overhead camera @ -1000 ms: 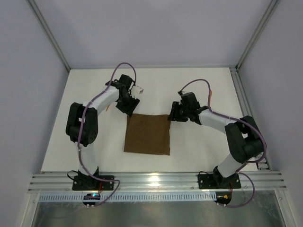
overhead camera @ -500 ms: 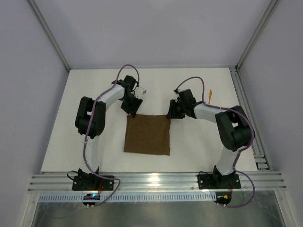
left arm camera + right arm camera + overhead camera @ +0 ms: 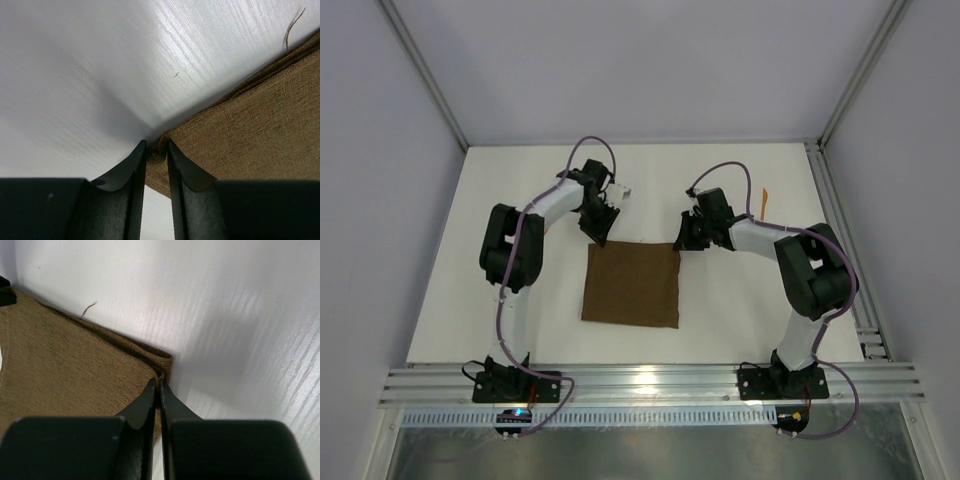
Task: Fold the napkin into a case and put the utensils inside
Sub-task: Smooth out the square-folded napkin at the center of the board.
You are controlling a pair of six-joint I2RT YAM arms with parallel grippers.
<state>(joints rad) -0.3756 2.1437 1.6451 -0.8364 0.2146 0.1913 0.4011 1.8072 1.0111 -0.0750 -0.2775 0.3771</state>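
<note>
The dark brown napkin (image 3: 632, 285) lies flat in the middle of the table, folded into layers, as its far edge shows in the wrist views. My left gripper (image 3: 599, 238) is at its far left corner. In the left wrist view the gripper (image 3: 156, 145) is closed on the bunched corner of the napkin (image 3: 250, 120). My right gripper (image 3: 680, 243) is at the far right corner. In the right wrist view it (image 3: 158, 382) pinches the top layer of the napkin (image 3: 65, 375). One orange utensil (image 3: 764, 198) lies behind the right arm. The other is hidden.
The white table (image 3: 720, 310) is framed by aluminium rails, with one along the right edge (image 3: 840, 240) and one at the front. Both arms reach over the far half of the table. A loose thread (image 3: 294, 25) sticks out of the napkin's far edge.
Both arms swung their elbows up and inward, and the grippers lowered onto the napkin's two far corners. In the last half second they barely moved. The napkin has not shifted.
</note>
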